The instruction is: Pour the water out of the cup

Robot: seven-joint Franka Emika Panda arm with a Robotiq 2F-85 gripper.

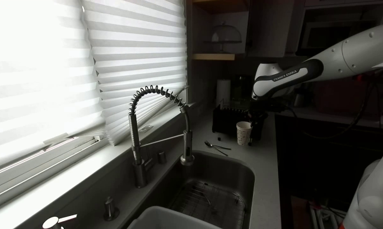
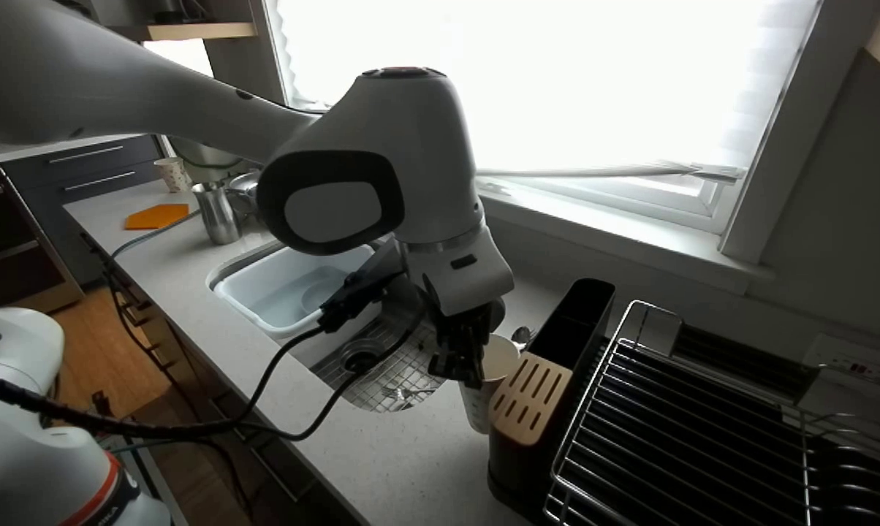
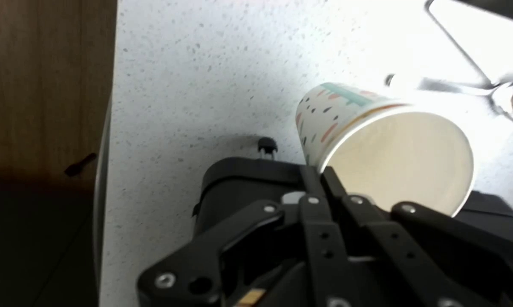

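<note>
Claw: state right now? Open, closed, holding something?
Claw: closed, holding the patterned cup, pinched at its rim.

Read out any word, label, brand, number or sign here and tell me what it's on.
"FRANKA EMIKA": on the robot arm.
Lettering on the robot base: too blurred to read surely.
Red marks on the wall plate: too small to read.
Paper cup: pattern only, no words visible.

Around you, a kitchen, plain from the sink (image 1: 225, 168), coil-spring faucet (image 1: 134, 128), dish rack (image 2: 685, 427) and cake stand (image 1: 224, 40).
</note>
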